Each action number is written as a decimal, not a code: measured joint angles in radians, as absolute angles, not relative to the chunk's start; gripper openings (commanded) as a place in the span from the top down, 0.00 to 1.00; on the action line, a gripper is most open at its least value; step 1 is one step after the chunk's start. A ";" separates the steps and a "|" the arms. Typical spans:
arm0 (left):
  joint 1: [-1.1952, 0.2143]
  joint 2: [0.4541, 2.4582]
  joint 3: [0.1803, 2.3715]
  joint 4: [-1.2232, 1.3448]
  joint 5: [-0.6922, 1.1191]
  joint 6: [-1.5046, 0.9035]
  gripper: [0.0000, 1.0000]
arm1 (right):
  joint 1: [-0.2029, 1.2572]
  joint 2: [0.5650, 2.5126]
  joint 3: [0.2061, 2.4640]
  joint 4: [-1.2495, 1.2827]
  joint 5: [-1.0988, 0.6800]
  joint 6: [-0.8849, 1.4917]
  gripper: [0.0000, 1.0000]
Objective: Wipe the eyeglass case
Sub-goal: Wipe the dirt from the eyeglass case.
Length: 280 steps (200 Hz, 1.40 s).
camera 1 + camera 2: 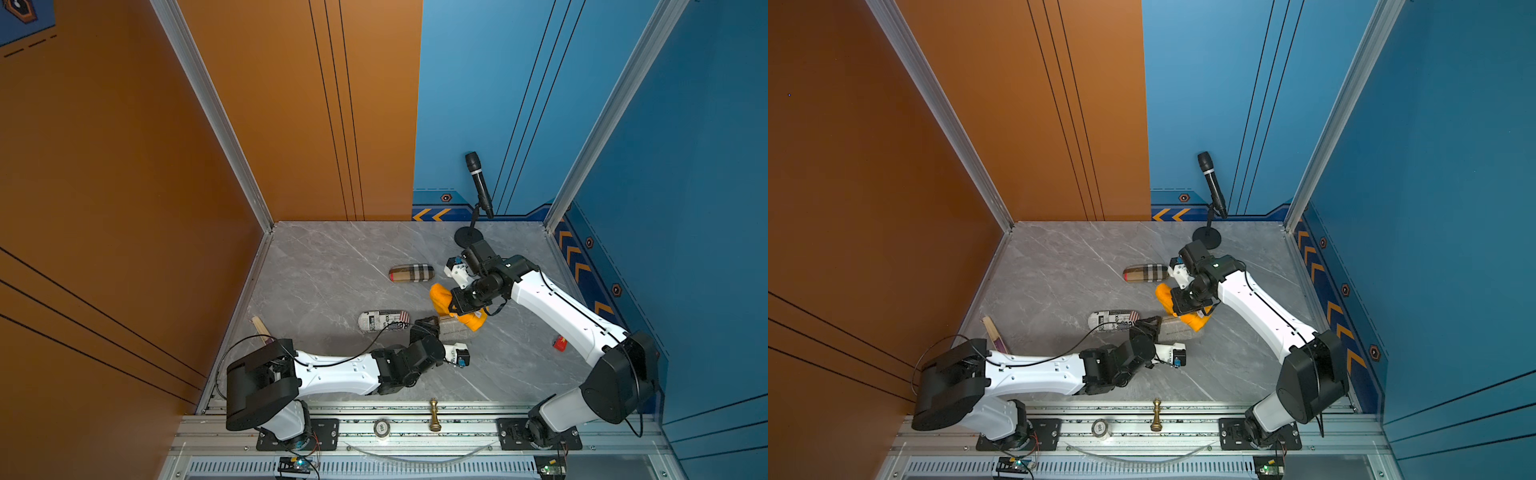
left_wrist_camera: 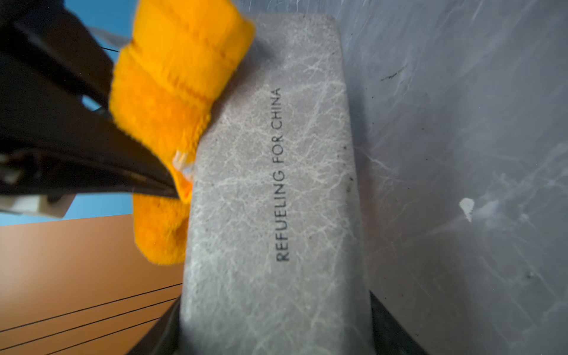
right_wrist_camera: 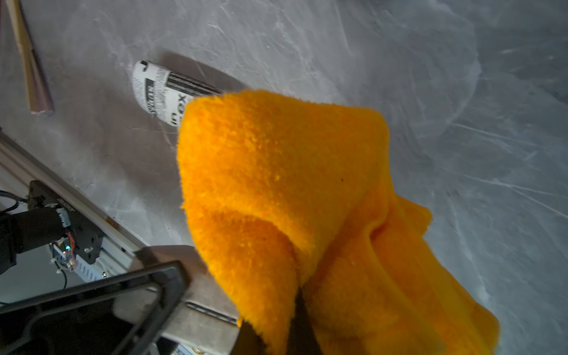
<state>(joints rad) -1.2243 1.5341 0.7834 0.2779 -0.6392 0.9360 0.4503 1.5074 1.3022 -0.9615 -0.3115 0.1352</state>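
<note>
Cloth (image 1: 441, 300) tight in right pincer (image 1: 454, 311), eyeglass case (image 2: 270, 184) in widely parted left pincer (image 1: 434, 325)

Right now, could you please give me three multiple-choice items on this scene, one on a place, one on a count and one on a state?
1. Where is the grey case? A) on the front rail B) in the left pincer, between its jaws C) beside the microphone
2. How many eyeglass cases are in view? A) one B) two C) three
3. The right pincer is: A) open and empty B) shut on the orange cloth C) out of view
1 B: the left wrist view shows jaws flanking its end. 2 C: grey, plaid case and newsprint case. 3 B: the cloth is pinched in it.
</note>
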 measured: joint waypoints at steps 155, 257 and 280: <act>-1.224 1.535 0.779 0.299 -0.627 0.944 0.89 | 0.279 1.365 1.163 -0.933 -0.436 0.138 1.00; -1.125 1.335 0.856 0.062 -0.518 0.602 0.88 | 0.129 1.200 1.133 -0.945 -0.532 0.180 1.00; -1.127 1.338 0.890 -0.014 -0.459 0.536 0.88 | 0.184 1.190 1.072 -0.886 -0.590 0.232 1.00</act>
<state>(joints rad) -1.1271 1.3380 0.8898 -0.0143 -0.4591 0.5362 0.1844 1.1904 1.0718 -0.8864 -0.5896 0.2321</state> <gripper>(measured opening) 0.682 0.069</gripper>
